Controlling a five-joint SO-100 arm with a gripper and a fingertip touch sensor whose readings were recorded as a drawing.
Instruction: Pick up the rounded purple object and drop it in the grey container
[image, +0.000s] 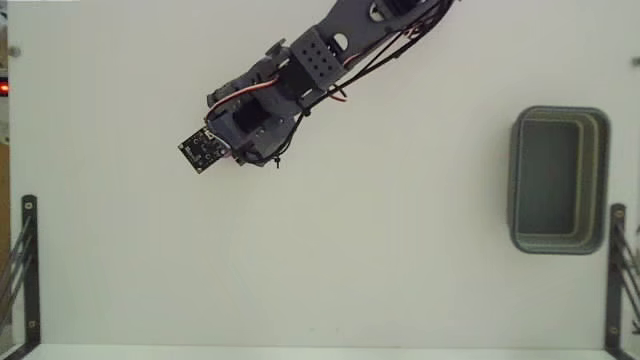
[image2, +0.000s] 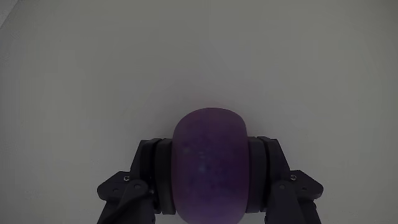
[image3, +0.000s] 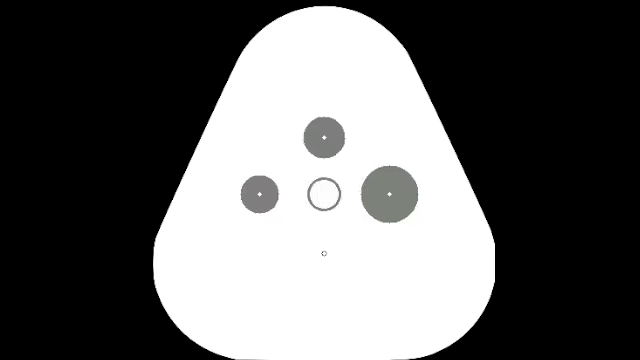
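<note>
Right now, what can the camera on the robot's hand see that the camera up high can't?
Only the wrist view shows the purple ball, squeezed between the two dark fingers of the gripper; from above the arm hides the ball. Only the fixed view shows the grey container far to the right, with nothing visible inside, part of the arm behind the gripper, and the small black circuit board. Both show the white table.
</note>
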